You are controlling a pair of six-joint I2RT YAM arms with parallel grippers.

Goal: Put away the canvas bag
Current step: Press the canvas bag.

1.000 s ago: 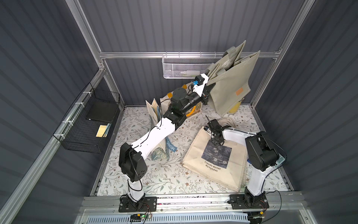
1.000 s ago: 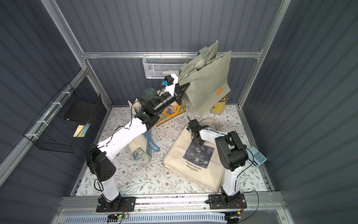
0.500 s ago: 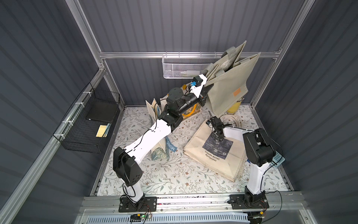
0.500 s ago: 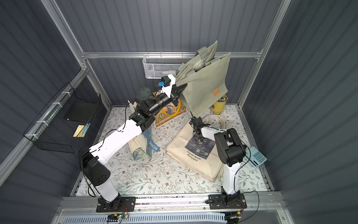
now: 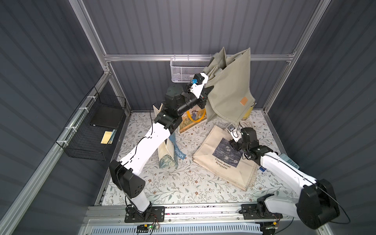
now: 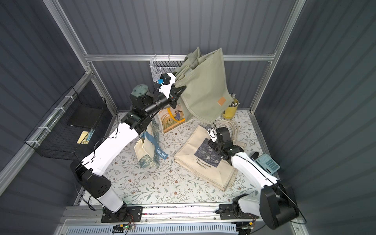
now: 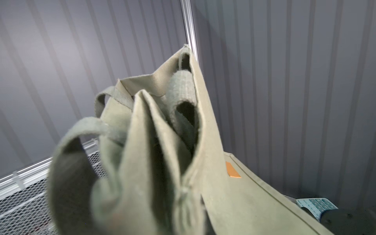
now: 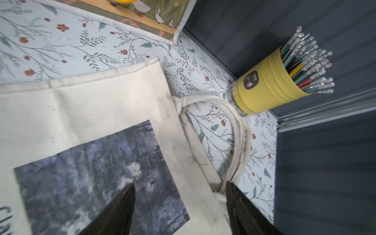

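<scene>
Yellow pencil cup (image 8: 264, 81) in a back corner; teal calculator (image 6: 267, 163) on the floral mat (image 5: 183, 183).

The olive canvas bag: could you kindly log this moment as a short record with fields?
olive bag: held aloft near the back wall, beside the white mesh basket
left gripper: shut on the olive bag
right gripper: open, over the cream Monet tote
tote state: cream Monet tote lies flat on the floral mat
task status: olive bag not yet put away

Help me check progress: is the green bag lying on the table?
No, the green bag hangs in the air from the left gripper.
</scene>
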